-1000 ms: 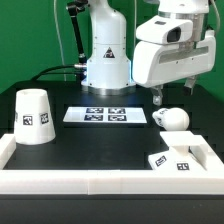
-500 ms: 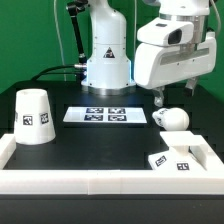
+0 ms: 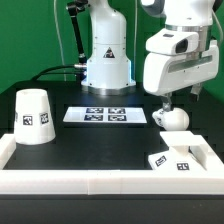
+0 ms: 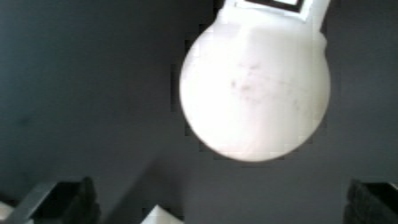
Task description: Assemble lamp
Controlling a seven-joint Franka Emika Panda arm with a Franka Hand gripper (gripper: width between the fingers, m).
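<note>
Clock: it lies flat on the black table in the exterior view. 12 is the far side, by the big robot arm.
Gripper: at 3 o'clock, hanging just above the bulb. I cannot tell if it touches the bulb.
Gripper state: in the wrist view the two dark fingers of the gripper are wide apart. They hold nothing.
Bulb: at 3 o'clock, lying on the table. It is white and round. In the wrist view the bulb looks like a big egg and fills only the upper middle of the picture.
Shade: at 9 o'clock, well apart from the bulb. It stands with the wide end down and shows square tags.
Base: at 4 o'clock, near the bulb, in the corner of the white wall. It has a raised top and square tags on it.
Marker board: at 12 o'clock, flat on the table, between the shade and the bulb.
</note>
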